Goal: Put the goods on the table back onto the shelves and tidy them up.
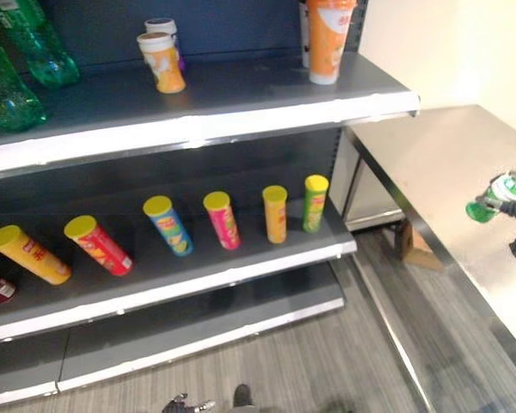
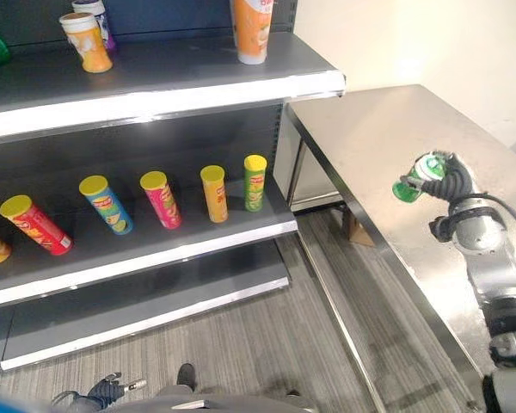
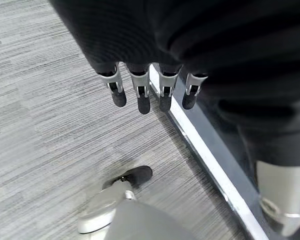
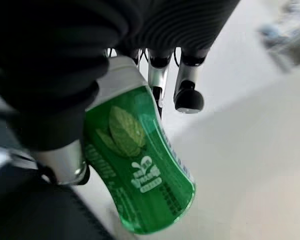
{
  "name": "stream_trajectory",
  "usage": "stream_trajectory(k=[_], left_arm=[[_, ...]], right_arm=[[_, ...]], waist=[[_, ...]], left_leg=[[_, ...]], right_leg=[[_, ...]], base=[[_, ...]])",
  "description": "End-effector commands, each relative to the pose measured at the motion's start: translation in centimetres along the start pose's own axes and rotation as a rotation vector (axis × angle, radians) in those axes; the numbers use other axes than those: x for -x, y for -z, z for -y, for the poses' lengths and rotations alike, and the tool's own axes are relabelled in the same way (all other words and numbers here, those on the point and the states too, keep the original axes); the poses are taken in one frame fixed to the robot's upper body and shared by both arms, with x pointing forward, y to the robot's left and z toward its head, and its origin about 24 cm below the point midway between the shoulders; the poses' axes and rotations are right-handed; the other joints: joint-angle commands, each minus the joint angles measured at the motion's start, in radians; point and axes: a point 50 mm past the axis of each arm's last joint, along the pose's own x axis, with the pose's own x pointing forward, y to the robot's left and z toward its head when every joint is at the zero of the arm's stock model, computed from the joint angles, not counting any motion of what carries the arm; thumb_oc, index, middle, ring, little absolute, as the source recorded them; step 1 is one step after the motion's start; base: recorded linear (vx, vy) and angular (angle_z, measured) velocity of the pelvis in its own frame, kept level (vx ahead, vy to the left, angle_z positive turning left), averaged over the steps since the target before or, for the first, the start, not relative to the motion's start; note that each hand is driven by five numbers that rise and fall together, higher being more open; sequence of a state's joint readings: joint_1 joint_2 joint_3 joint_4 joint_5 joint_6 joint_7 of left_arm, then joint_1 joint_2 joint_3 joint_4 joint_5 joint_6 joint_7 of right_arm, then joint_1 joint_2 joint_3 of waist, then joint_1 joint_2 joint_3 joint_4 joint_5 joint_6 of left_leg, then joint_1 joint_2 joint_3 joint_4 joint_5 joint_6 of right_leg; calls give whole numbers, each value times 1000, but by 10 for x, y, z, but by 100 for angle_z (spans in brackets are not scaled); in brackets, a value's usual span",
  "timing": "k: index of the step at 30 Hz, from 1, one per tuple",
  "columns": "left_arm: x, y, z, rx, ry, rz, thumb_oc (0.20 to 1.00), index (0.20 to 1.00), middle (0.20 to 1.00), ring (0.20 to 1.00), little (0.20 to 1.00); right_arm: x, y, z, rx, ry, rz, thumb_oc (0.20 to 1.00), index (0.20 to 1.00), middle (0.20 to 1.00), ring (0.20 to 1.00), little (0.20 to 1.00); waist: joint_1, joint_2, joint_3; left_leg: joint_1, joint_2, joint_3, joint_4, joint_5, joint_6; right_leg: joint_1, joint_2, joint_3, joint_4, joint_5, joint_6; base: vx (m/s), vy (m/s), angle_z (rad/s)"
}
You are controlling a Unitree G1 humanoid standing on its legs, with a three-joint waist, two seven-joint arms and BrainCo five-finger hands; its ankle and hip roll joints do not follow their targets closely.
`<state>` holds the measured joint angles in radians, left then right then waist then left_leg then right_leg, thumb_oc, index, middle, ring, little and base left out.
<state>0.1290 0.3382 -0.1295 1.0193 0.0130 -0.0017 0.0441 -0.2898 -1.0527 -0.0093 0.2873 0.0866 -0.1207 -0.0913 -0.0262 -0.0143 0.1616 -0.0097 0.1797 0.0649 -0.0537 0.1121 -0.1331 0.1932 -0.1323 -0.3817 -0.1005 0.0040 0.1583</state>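
A green bottle [image 4: 140, 160] with a leaf label is held above the steel table [image 2: 387, 138], with my right hand [image 2: 451, 185] shut round it. The same bottle [image 1: 490, 202] shows at the right edge of the left eye view, tilted on its side in the grip. My left hand [image 3: 140, 90] hangs low over the floor by the shelf base, fingers straight and holding nothing; it also shows as my left hand [image 2: 107, 391] at the bottom of the right eye view.
The top shelf [image 1: 241, 103] carries green bottles [image 1: 17, 60] at left, two cups [image 1: 162, 60] and a tall orange cup [image 1: 327, 39]. The middle shelf [image 1: 198, 267] holds several tilted crisp tubes [image 1: 168, 224]. A cardboard piece [image 1: 413, 245] sits under the table.
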Motion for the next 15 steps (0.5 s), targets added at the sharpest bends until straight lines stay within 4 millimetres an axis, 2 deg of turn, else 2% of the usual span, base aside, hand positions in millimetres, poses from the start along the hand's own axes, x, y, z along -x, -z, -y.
stream_trajectory(k=[1, 2, 4, 5, 8, 10, 11, 13, 14, 15], left_arm=[[-5, -27, -9, -13, -31, 86, 1000, 1000, 1000, 1000, 1000], [-6, -31, -10, -11, -34, 95, 1000, 1000, 1000, 1000, 1000], [-5, -22, -9, -11, -38, 64, 1000, 1000, 1000, 1000, 1000], [-5, -22, -9, -13, -38, 65, 1000, 1000, 1000, 1000, 1000], [-6, -21, -8, -31, -38, 64, 1000, 1000, 1000, 1000, 1000], [-6, -22, -9, -43, -42, 68, 1000, 1000, 1000, 1000, 1000], [-6, -25, -15, -48, -58, 75, 1000, 1000, 1000, 1000, 1000], [-6, -25, -15, -44, -58, 74, 1000, 1000, 1000, 1000, 1000], [-6, -27, -21, -46, -77, 81, 1000, 1000, 1000, 1000, 1000], [-6, -26, -21, -42, -76, 80, 1000, 1000, 1000, 1000, 1000]], right_arm=[[-9, -40, 32, 34, 114, 191, 200, 200, 200, 200, 200], [-10, -59, 38, 46, 120, 273, 200, 200, 200, 200, 200], [-5, -85, 40, 59, 101, 390, 200, 200, 200, 200, 200], [-5, -84, 41, 59, 101, 388, 200, 200, 200, 200, 200], [0, -115, 45, 45, 94, 526, 200, 200, 200, 200, 200], [-1, -123, 45, 44, 88, 560, 200, 200, 200, 200, 200], [-2, -139, 43, 64, 63, 619, 200, 200, 200, 200, 200], [-3, -140, 42, 64, 62, 623, 200, 200, 200, 200, 200], [-7, -151, 40, 113, 41, 653, 200, 200, 200, 200, 200], [-8, -152, 39, 113, 39, 657, 200, 200, 200, 200, 200]], waist=[[20, -28, 10], [15, -37, 15], [10, -28, -9], [12, -29, -9], [14, -45, -25], [16, -52, -28], [22, -67, -32], [19, -67, -32], [31, -82, -37], [28, -81, -38]], left_leg=[[7, 157, 153, 110, -61, -90], [-25, 197, 188, 83, -10, -103], [5, 183, 215, 26, -22, -79], [5, 182, 216, 26, -22, -79], [7, 115, 229, 51, -72, -54], [7, 96, 234, 51, -83, -45], [12, 60, 245, 42, -101, -26], [12, 58, 246, 41, -102, -26], [21, 26, 254, 31, -117, -7], [21, 24, 255, 30, -116, -6]], right_leg=[[-28, 21, -28, 39, -126, -44], [-28, 10, -37, 39, -131, -31], [-42, -9, -45, 55, -109, -10], [-42, -10, -45, 55, -109, -9], [-51, -90, -25, 85, -79, 24], [-60, -113, -20, 94, -71, 33], [-80, -150, -8, 115, -51, 52], [-82, -152, -7, 116, -51, 53], [-96, -184, -4, 142, -34, 69], [-97, -186, -3, 143, -34, 69]], base=[[15, 155, 31], [5, 175, 33], [83, 267, 45], [191, 291, 29], [125, 291, 27], [62, 236, 12], [42, 188, 14], [41, 172, 5], [41, 158, -7], [90, 303, -7]])
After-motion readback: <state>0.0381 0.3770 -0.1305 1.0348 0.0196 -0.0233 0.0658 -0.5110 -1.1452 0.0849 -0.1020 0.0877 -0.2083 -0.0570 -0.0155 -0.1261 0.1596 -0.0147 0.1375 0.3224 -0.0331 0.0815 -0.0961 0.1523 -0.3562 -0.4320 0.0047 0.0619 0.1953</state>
